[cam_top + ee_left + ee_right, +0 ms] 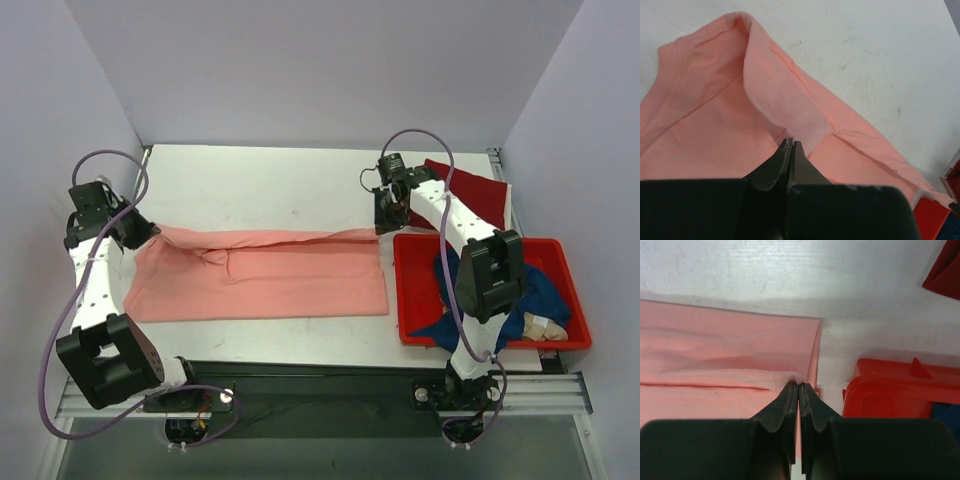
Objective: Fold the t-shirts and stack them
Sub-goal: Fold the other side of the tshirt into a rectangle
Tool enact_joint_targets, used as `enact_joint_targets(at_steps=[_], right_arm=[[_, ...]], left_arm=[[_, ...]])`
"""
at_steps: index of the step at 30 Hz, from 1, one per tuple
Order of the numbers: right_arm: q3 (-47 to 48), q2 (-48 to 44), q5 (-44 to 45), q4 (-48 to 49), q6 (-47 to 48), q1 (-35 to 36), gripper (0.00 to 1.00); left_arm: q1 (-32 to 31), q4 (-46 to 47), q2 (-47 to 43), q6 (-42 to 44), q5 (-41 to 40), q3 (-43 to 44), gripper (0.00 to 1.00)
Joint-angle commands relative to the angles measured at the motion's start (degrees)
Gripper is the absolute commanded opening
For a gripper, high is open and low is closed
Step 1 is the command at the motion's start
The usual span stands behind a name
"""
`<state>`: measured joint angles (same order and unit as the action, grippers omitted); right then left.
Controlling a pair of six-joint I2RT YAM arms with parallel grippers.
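Pinching its far hem at nine o'clock, the left gripper (790,145) is gripping, jaws shut, the limp, light salmon-pink t-shirt (260,285) lying across the table (300,175); at three o'clock the right gripper (799,386) is seemingly clamping the other corner.

A robot lab bench: white table (290,185) boxed by plain pale walls (330,70).

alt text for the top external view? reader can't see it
Overhead view: two robot arms pinch the far edge of a salmon-pink t-shirt spread on a white table, the left gripper at its left corner, the right gripper at its right. A red tub at right holds a navy t-shirt; a dark red t-shirt lies behind it.
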<state>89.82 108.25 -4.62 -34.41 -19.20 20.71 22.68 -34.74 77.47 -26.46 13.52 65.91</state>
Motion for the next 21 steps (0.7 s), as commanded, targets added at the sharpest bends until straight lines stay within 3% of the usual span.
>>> enact_joint_targets(at_steps=[1,9,21], right_arm=[[-3.2,-4.6,2.1,-0.6,0.7,0.0,0.00],[-7.3,-5.7,2.0,-0.1,0.9,1.5,0.00],[-12.0,-7.3,4.4,-0.2,-0.2,3.9,0.00]], left_arm=[[2.5,-0.3,-4.1,-1.4,2.8,-1.0,0.00],[4.6,-6.0,-6.4,-1.1,3.4,1.9,0.00],[5.4,-7.0,-7.7,-1.9,4.8,-1.0,0.00]])
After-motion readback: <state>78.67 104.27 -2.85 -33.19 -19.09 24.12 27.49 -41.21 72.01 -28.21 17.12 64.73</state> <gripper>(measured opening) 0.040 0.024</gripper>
